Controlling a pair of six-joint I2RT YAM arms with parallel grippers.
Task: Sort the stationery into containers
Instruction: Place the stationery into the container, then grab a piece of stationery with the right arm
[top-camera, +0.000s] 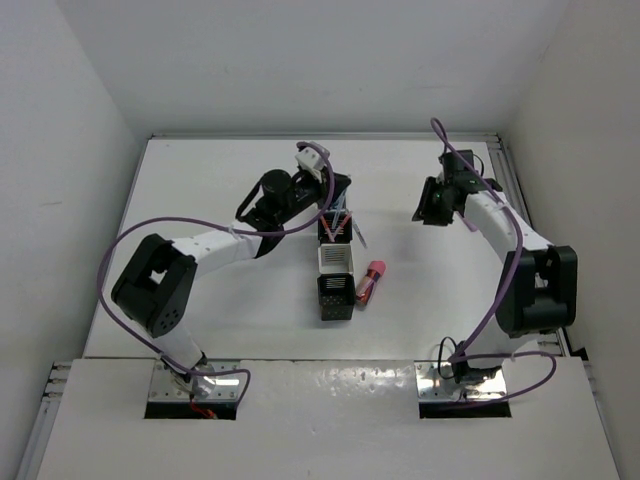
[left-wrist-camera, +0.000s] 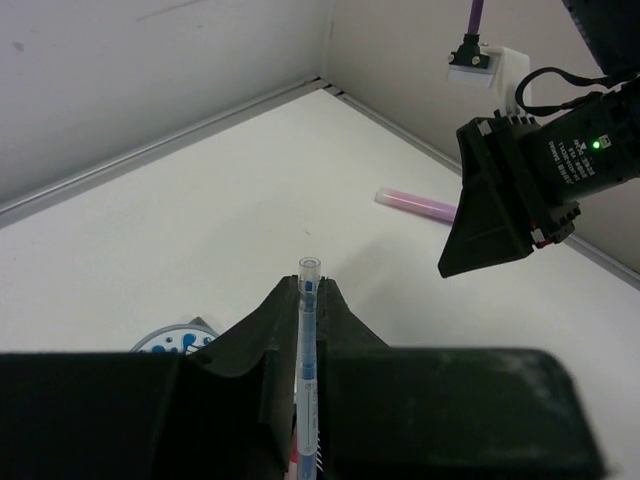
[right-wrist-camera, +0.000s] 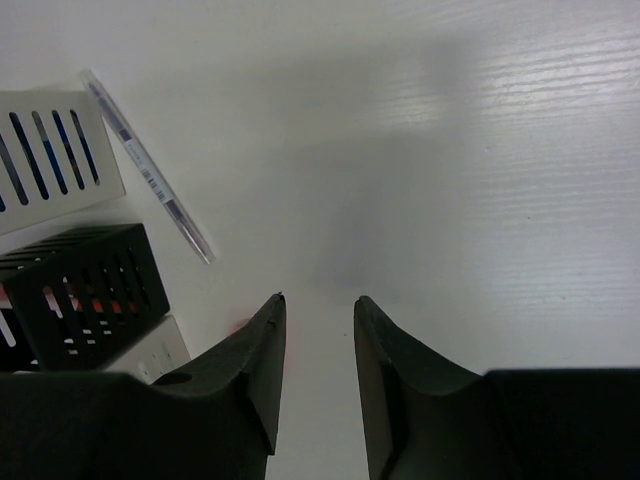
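Observation:
My left gripper is shut on a thin clear pen with a blue core, which stands upright between the fingers. In the top view this gripper hangs over the far end of the containers, a joined row of black mesh and white cups. Several pens stick out of the farthest cup. A blue-and-white roll peeks out behind the left finger. Another thin pen lies on the table beside the row. A pink-red marker lies right of the row. My right gripper is open over bare table.
The right gripper's black body stands close in front of the left gripper, with a pink tube on the table behind it. White walls enclose the table on the far, left and right sides. The slotted white cup and black mesh cup lie left of the right gripper.

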